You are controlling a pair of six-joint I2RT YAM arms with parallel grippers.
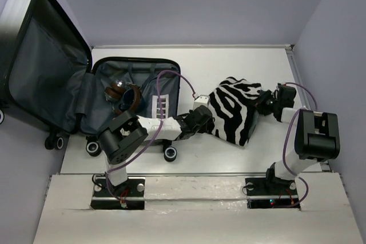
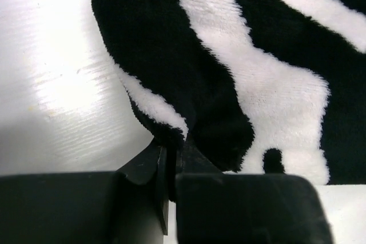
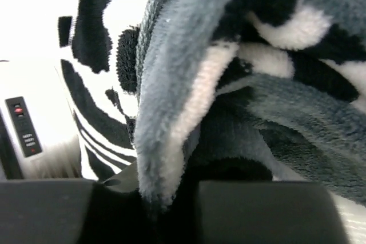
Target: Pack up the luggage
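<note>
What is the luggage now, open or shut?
Open: the luggage lies with its lid folded back to the left, the grey lining of both halves exposed.

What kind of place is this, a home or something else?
Probably a robotics lab test cell, not a home: a white table boxed in by plain lilac walls, two black-and-white robot arms bolted to its near edge.

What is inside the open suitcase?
A brown strapped item and a white strip lie in the luggage on grey lining; the left arm covers the near part.
</note>
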